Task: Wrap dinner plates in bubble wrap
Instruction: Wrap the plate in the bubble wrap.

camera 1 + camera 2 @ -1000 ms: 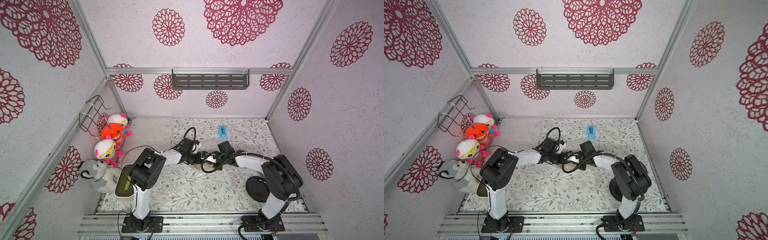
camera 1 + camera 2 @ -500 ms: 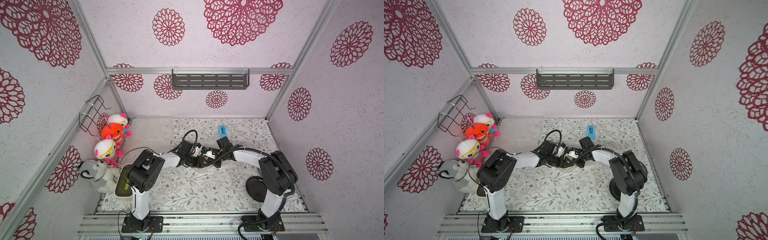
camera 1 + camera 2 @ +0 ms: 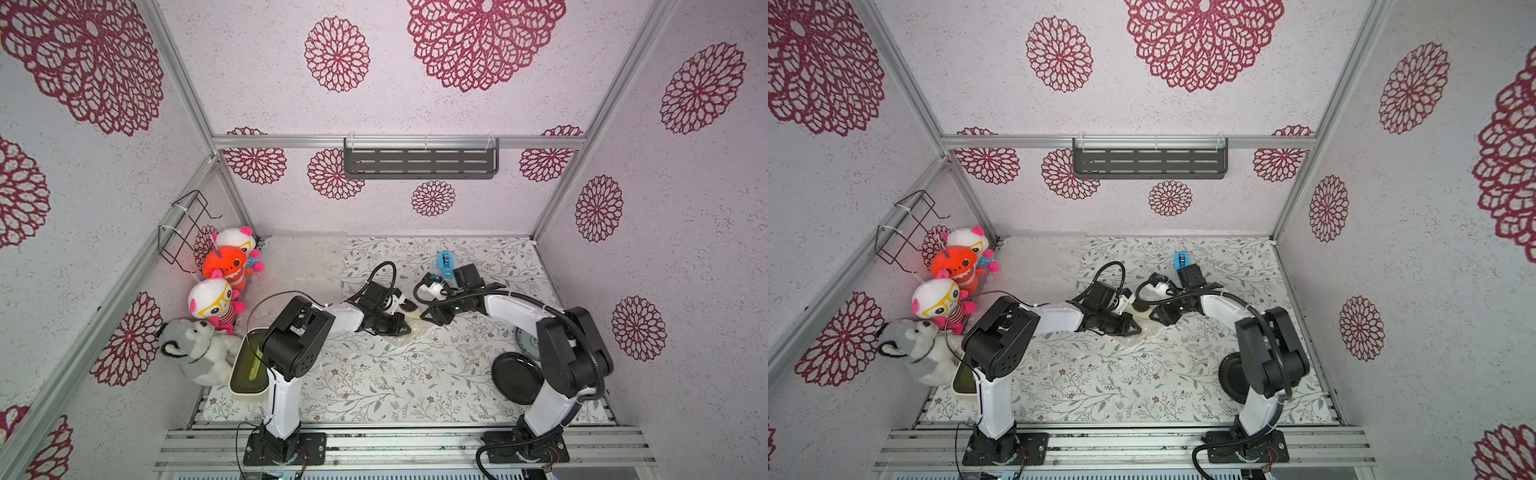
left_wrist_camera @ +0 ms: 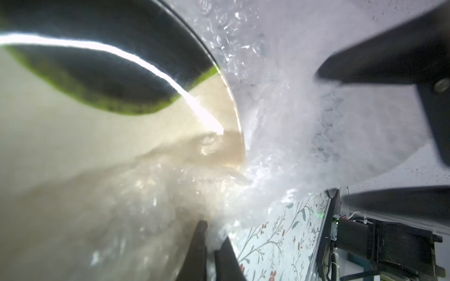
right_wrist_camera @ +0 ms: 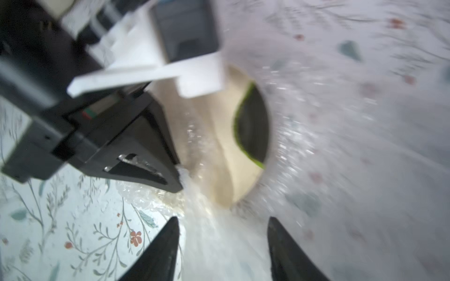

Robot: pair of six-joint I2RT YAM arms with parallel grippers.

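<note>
Cream plate (image 4: pixel 73 146): lay at the middle of the table (image 3: pixel 374 386), between the two pincers, dark leaf mark showing, partly covered.

Bubble wrap (image 4: pixel 280 146): was crumpled around and over the cream plate's rim. A spare sheet (image 3: pixel 307 257) lay flat in the far left corner.

Left pincer (image 4: pixel 214 231): was pressed together, pinching a fold of the bubble wrap beside the plate's rim.

Right pincer (image 5: pixel 222 219): was spread wide, with wrap lying between its tips and nothing gripped.

Black plate (image 3: pixel 517 378): sat near the right arm's base, bare.

Blue-grey plate (image 3: pixel 525 338): sat just behind the black plate, mostly hidden by the arm.
</note>
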